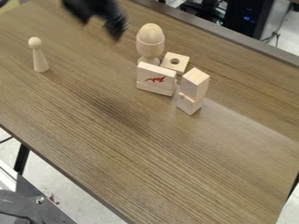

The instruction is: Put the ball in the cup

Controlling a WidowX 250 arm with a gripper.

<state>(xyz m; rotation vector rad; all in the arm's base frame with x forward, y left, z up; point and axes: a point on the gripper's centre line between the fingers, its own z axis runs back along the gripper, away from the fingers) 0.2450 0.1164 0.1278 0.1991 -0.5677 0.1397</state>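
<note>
Ball [151,32] sits in the cup [150,49], right of my end effector [101,29] in view, its jaws apart.

No words or numbers can be read. Red squiggle [156,79] on front of flat, pale wood block [165,74], lower than hand [100,27] and to right of it in camera view. Squiggle is thin and wiggly, runs sideways across block's front. Too small to tell if it is letters.
</note>
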